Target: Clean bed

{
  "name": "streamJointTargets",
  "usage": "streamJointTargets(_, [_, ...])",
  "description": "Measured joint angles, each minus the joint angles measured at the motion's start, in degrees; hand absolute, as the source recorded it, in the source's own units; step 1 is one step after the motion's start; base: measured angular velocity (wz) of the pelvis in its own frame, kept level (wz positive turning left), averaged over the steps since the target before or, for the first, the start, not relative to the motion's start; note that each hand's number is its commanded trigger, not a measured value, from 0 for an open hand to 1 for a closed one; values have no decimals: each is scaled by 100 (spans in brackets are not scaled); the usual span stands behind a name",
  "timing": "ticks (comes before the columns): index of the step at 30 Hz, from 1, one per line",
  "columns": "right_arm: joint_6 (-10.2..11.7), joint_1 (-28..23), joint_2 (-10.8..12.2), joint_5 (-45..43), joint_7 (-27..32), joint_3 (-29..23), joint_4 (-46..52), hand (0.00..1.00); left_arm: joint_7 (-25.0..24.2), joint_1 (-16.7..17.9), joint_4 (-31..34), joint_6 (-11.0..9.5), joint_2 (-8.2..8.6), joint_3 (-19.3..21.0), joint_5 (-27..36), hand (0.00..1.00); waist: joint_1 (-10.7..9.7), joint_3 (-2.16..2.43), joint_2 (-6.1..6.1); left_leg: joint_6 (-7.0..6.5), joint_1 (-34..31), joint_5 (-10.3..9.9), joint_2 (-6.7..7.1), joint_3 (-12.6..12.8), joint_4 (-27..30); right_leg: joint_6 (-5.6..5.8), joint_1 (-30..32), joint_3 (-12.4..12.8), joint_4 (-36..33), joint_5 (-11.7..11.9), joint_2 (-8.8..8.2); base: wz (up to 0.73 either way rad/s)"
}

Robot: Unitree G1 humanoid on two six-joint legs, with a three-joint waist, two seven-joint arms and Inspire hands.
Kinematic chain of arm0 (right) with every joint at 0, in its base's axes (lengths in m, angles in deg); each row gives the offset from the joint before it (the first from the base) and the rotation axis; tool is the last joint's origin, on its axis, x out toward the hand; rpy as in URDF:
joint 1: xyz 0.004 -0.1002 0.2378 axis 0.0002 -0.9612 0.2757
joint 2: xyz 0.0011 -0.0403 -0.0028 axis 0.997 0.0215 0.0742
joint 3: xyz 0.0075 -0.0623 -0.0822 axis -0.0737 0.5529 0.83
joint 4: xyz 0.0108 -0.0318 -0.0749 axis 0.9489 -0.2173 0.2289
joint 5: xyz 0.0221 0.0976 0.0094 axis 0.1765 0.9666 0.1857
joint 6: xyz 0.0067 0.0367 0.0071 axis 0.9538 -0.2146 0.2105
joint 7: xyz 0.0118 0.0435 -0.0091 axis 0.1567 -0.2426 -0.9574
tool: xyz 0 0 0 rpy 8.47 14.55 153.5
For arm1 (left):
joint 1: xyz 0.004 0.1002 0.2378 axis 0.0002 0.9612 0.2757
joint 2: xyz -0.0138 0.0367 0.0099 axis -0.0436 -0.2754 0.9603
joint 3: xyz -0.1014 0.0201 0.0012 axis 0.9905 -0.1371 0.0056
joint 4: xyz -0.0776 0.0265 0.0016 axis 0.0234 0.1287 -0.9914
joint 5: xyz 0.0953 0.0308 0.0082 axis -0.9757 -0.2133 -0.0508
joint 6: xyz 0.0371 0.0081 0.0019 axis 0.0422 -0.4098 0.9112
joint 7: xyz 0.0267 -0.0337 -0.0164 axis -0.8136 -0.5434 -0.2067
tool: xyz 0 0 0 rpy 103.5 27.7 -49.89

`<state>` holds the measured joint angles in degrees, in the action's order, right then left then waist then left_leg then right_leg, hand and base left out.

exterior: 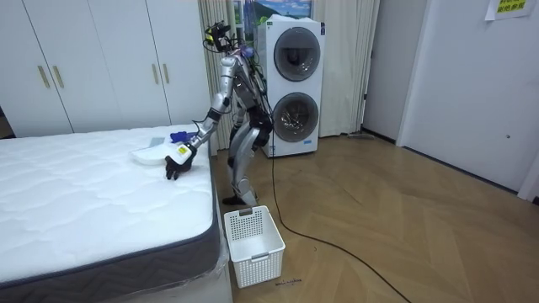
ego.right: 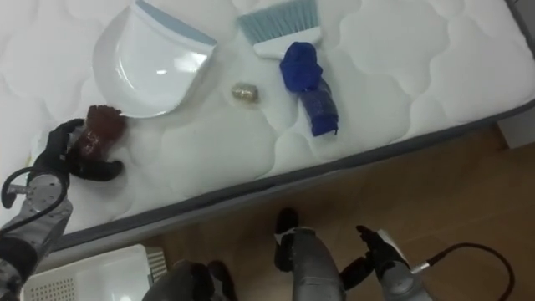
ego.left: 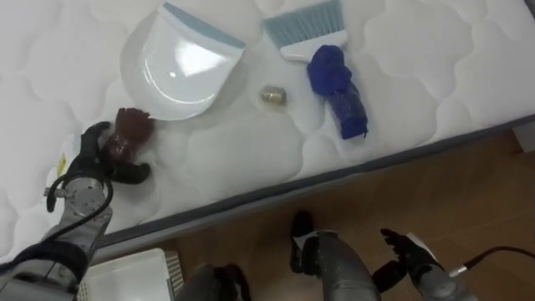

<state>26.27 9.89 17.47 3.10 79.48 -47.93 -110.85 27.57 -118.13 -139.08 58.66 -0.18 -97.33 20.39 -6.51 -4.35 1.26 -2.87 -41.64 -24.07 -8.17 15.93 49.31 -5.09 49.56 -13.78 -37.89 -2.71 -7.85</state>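
On the white mattress (ego.left: 401,92) lie a white dustpan (ego.left: 180,63) with a blue edge, a hand brush (ego.left: 330,71) with pale blue bristles and a blue handle, and a small beige crumpled scrap (ego.left: 272,96) between them. The dustpan's dark red-brown wrapped handle juts from its lower left edge. My left hand (ego.left: 96,163) reaches onto the bed and curls its fingers and thumb round that handle. My right hand (ego.left: 410,251) hangs over the wooden floor with relaxed fingers, holding nothing. In the room view I stand beside the bed (exterior: 101,194), leaning with my left hand (exterior: 177,164) on the mattress.
A white slatted basket (exterior: 253,240) (ego.left: 125,276) stands on the floor by the bed's edge, below my left arm. Stacked washing machines (exterior: 295,84) stand behind me. White wardrobes (exterior: 84,67) line the wall beyond the bed.
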Motion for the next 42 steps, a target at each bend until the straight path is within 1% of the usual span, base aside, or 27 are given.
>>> streamJointTargets(1, [0,0,2,2,0,1,9,0,-31,-44,-42,61,-39,-2,2,100,-19,1,1,6,5,3,4,4,4,-19,-1,24,0,23,8,0])
streamJointTargets(3, [0,1,10,3,0,17,49,0,-20,-103,-144,126,-38,-2,7,100,-76,1,2,-1,11,1,1,19,4,-7,-1,36,1,32,3,0])
streamJointTargets(5, [-1,-34,13,3,11,16,124,0,27,-149,-164,225,-106,3,8,100,-137,2,4,-20,16,-5,-1,40,4,8,-1,38,10,46,-4,-5])
streamJointTargets(6, [-1,-43,13,3,14,15,129,0,27,-165,-165,249,-130,3,8,100,-142,1,4,-27,17,-6,-2,45,3,12,-1,38,9,49,-6,-5])
streamJointTargets(8, [-5,-95,12,10,44,15,156,0,27,-247,-186,359,-204,2,46,100,-154,1,6,-63,25,-3,2,47,-2,22,-1,36,9,56,-18,0])
streamJointTargets(11, [-27,-106,12,38,52,14,157,0,28,-303,-208,515,-204,-7,137,100,-165,4,15,-83,37,-12,3,56,-7,35,-1,32,12,56,-28,0])
streamJointTargets(12, [-74,-116,13,48,52,14,163,0,28,-310,-208,578,-200,-90,137,100,-166,4,17,-95,40,-18,3,60,-9,44,-1,32,12,50,-30,0])
streamJointTargets(14, [-123,-155,12,47,81,15,170,0,25,-320,-207,640,-185,-227,132,100,-174,4,27,-107,40,-25,2,61,-11,65,-1,25,1,38,-39,2])
streamJointTargets(17, [-126,-217,12,30,169,14,220,0,-21,-342,-205,742,-165,-243,139,100,-174,4,30,-116,40,-31,-4,60,-10,90,-1,23,-6,19,-41,2])
streamJointTargets(20, [-132,-268,8,46,243,14,250,0,-87,-403,-201,809,-158,-244,176,100,-174,9,47,-127,41,-38,-1,62,-22,92,-10,-32,-29,-15,-91,6])
streamJointTargets(25, [-119,-369,7,66,389,14,413,0,-84,-410,-192,816,-145,-232,172,100,-179,7,50,-128,46,-41,-6,67,-27,97,-17,-53,-54,-39,-113,5])
streamJointTargets(27, [-121,-373,1,241,389,14,410,0,15,-408,-204,815,-139,-219,142,100,-153,1,74,-123,48,-39,-32,66,-37,83,-44,-78,10,-32,-84,-2])
streamJointTargets(31, [-102,-439,1,389,389,12,414,0,122,-403,-208,811,-129,-220,116,100,-137,-5,86,-120,75,-37,-40,72,-46,77,-63,-84,19,-32,-81,0])
streamJointTargets(34, [-68,-508,-3,731,436,3,419,0,183,-369,-207,787,-128,-217,116,100,-118,-4,93,-119,104,-38,-40,84,-65,75,-78,-70,16,-35,-92,0])
streamJointTargets(36, [-50,-568,-5,990,436,-54,419,0,332,-350,-206,771,-128,-216,113,100,-118,-3,93,-118,137,-37,-31,85,-70,79,-93,-66,-25,-54,-102,2])
streamJointTargets(38, [-45,-577,-3,1139,436,-152,420,0,487,-290,-200,698,-128,-185,36,100,-96,-3,93,-118,177,-37,-18,115,-70,76,-93,-49,-82,-89,-120,0])
streamJointTargets(39, [-36,-578,1,1148,434,-219,417,0,582,-177,-191,591,-129,-66,-195,100,-70,5,104,-113,213,-40,-17,126,-77,73,-112,-37,-99,-106,-119,0])
streamJointTargets(41, [16,-603,0,1168,426,-255,401,0,702,-12,-190,491,-136,34,-476,100,-48,12,116,-96,286,-46,-22,130,-122,68,-175,-40,-77,-114,-106,0])
streamJointTargets(42, [28,-616,-10,1230,434,-262,390,0,783,64,-188,452,-135,33,-566,100,5,14,113,-80,326,-37,-21,135,-161,66,-213,-42,-59,-115,-104,0])
